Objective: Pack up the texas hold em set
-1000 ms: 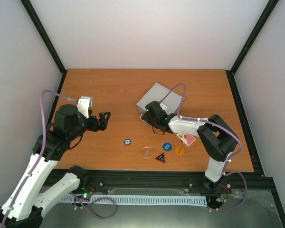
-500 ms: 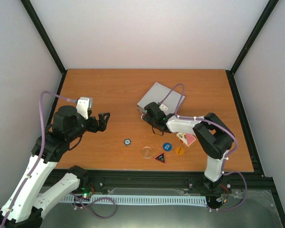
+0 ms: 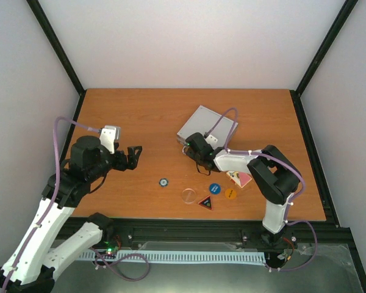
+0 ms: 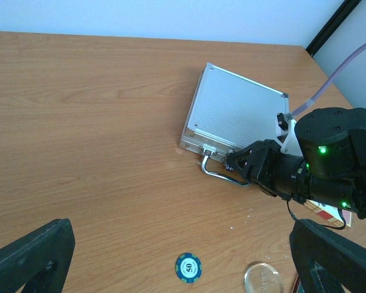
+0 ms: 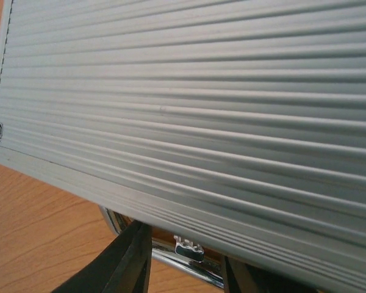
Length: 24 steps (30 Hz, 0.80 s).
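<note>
In the top external view, the silver case [image 3: 207, 124] is seen lying shut and flat on the wooden table [image 3: 128, 116], right of centre and turned at an angle. The right gripper [image 3: 188, 148] is set against the case's near-left edge. The left gripper [image 3: 134, 155] is held above the table well to the left of the case, with its 2 fingers spread wide and nothing between them. Loose pieces are laid out near the front edge: 1 poker chip [image 3: 163, 182], a clear round disc [image 3: 188, 195], a black-and-red triangular button [image 3: 206, 202], a blue round button [image 3: 215, 188] and an orange round button [image 3: 230, 193]. The red-backed card deck [image 3: 241, 178] is partly covered by the right arm.

In the left wrist view, a chrome handle [image 4: 216, 174] is shown on the case's near edge, and the right gripper's tips are placed at its right end. The chip is marked 50.

In the right wrist view, the ribbed lid fills the frame. A small latch [image 5: 189, 247] and the chrome bar are seen between the 2 black fingers [image 5: 125, 265], which are partly spread, with a gap at each side of the latch.
</note>
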Tool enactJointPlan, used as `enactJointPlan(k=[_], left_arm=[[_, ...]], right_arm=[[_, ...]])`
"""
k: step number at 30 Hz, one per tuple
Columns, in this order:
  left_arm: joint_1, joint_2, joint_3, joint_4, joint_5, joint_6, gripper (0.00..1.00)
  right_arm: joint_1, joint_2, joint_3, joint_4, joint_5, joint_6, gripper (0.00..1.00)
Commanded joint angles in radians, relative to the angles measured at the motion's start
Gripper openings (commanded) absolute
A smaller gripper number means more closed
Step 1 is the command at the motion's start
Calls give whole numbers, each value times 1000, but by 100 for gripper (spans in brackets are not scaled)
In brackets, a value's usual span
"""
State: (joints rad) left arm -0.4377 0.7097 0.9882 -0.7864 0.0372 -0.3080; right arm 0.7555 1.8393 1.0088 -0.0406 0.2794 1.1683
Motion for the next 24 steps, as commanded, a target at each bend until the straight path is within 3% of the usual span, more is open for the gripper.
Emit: enactJointPlan(k=[1, 11, 16, 24], left_arm=[[4, 1, 4, -6, 16, 22, 100], [4, -13, -6, -14, 19, 36, 100], [4, -21, -7, -18, 14, 37, 100], [4, -48, -18, -16, -13, 20, 100]], right_arm=[[30, -36, 1, 10, 125, 12, 32], [70, -24, 82, -76, 187, 21, 30], [107, -22, 153, -182, 244, -35, 40], [107, -35, 200, -269, 295, -140, 42]])
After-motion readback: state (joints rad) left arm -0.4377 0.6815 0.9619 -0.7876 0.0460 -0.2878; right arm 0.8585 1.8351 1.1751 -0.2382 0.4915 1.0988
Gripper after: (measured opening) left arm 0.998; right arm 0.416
